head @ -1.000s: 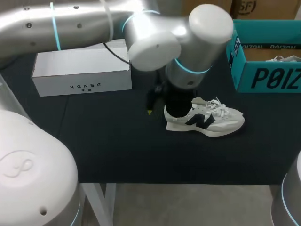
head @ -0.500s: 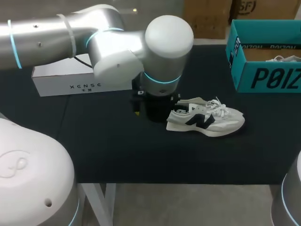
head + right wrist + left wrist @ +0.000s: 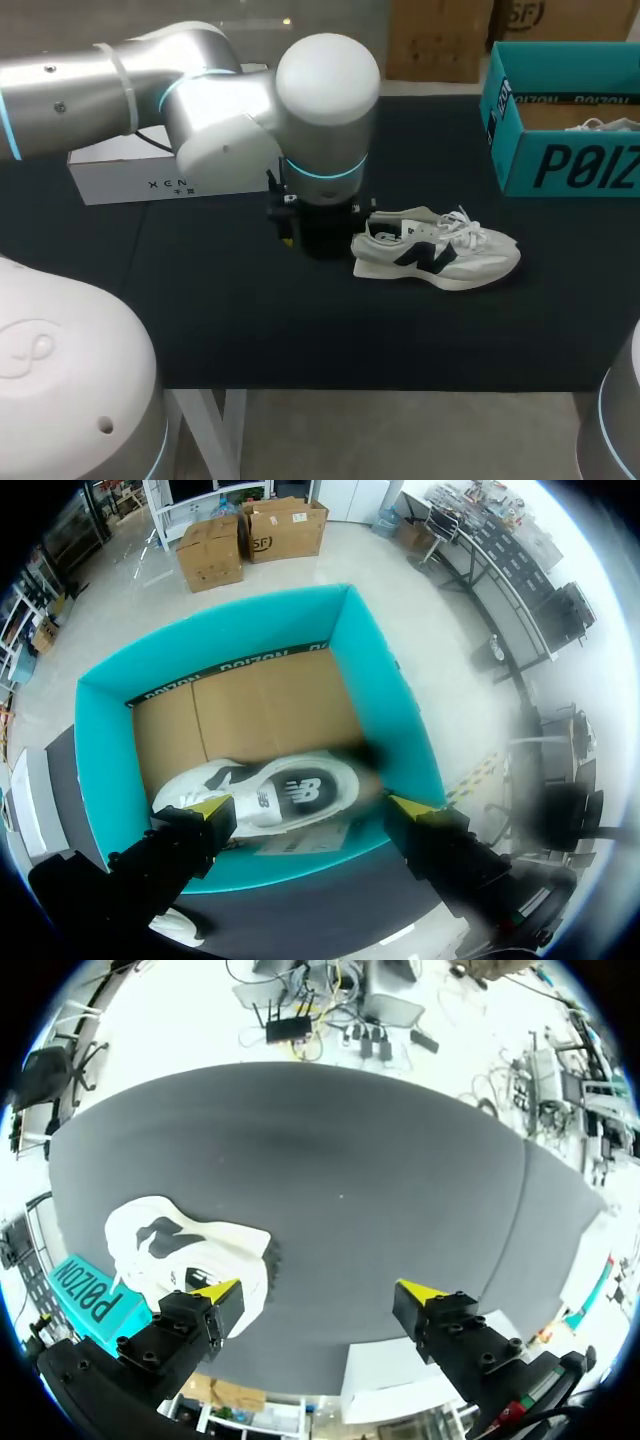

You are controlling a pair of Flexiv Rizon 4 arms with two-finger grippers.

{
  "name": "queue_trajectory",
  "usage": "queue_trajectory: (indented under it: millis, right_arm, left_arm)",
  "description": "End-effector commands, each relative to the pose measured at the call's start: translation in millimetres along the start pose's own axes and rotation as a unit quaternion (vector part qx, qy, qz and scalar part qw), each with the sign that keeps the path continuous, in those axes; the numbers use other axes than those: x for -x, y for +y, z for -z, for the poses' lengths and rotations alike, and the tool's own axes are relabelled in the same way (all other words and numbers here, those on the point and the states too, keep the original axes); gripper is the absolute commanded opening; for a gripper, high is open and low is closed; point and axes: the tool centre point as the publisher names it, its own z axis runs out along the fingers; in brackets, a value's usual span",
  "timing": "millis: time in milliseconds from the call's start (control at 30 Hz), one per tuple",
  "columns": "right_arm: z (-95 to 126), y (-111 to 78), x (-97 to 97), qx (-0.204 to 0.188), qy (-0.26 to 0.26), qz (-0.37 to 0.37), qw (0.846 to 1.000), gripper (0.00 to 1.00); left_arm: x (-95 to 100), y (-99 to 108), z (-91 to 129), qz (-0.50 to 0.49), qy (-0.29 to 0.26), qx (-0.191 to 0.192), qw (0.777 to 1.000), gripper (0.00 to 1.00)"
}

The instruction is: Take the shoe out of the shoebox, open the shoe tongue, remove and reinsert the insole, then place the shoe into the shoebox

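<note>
Hovering the empty, wide-open left tool beside the shoe lying out on the bench (tongue, insole, reboxing all pending), holding the right tool agape over the box.

The left arm swings back toward its own side. A second ago its wrist stood over the heel of the shoe and hid it; now it stands just beside the heel, and the left gripper has the shoe beside one finger. The heel and the shoe's opening come into sight. The arm's elbow now covers more of the white box.
</note>
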Motion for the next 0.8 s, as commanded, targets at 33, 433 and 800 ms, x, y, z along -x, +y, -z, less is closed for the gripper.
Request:
queue_trajectory:
  millis: [33,433,800]
  right_arm:
    - [0,0.4,-0.1,0.000,0.000,0.000,1.000,1.00]
    - [0,0.4,-0.1,0.000,0.000,0.000,1.000,1.00]
    - [0,0.4,-0.1,0.000,0.000,0.000,1.000,1.00]
  left_arm:
    - [-12.3,32,15,0.081,-0.048,-0.053,0.994,1.00]
    - [-83.5,77,52,0.240,-0.224,-0.348,0.878,1.00]
    - [-120.4,53,52,0.322,-0.320,-0.430,0.780,1.00]
